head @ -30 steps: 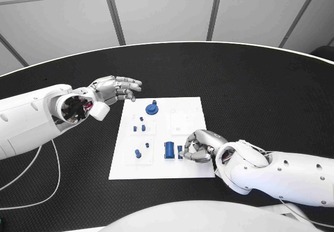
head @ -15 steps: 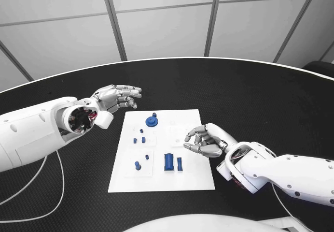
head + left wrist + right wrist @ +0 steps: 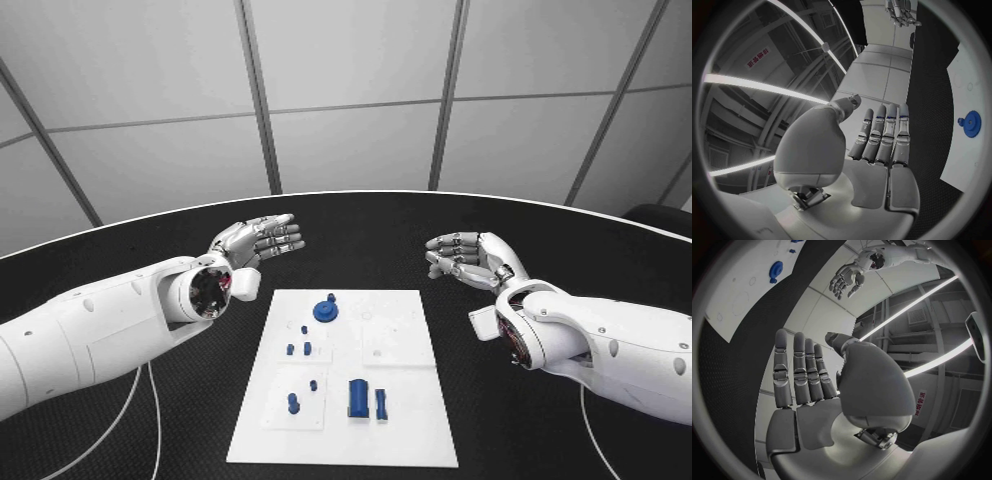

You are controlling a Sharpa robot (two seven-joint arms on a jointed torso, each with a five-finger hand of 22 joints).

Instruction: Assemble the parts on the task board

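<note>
I saw the right hand [image 3: 469,258] lift off the white task board [image 3: 407,330] and hover spread, empty like the left hand [image 3: 263,240], suggesting that placement was finished.

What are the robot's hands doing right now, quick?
Left hand: open, fingers stretched out, holding nothing, up above the table.
Right hand: open, holding nothing, raised beside the task board.
</note>
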